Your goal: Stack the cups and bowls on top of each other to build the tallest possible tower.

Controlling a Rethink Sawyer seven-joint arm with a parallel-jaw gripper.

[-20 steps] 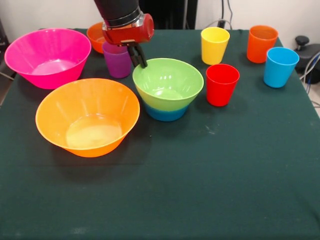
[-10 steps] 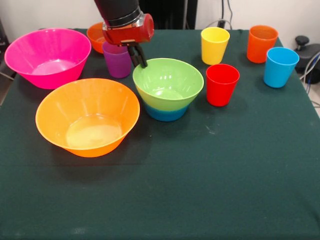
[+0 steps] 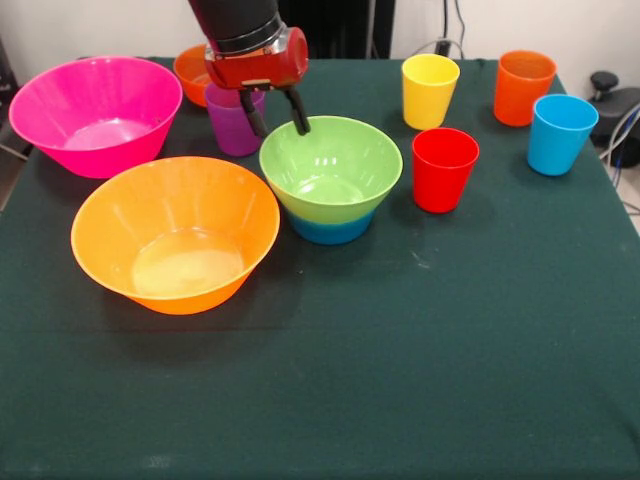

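A green bowl (image 3: 331, 170) sits nested in a small blue bowl (image 3: 330, 228) at mid table. My gripper (image 3: 275, 119) hangs open just above the green bowl's far left rim, holding nothing. Behind it stands the purple cup (image 3: 233, 124), and a small orange bowl (image 3: 193, 72) lies further back. The large orange bowl (image 3: 175, 233) is at the front left, the large pink bowl (image 3: 95, 113) at the far left. To the right stand the red cup (image 3: 444, 169), yellow cup (image 3: 429, 90), orange cup (image 3: 523, 87) and light blue cup (image 3: 559, 133).
The dark green tablecloth (image 3: 400, 360) covers the table. A black object and cables (image 3: 612, 100) lie off the table's right edge.
My gripper has opened; its fingers were together at the green bowl's rim and are now spread. The green bowl has settled slightly to the left on the blue bowl.
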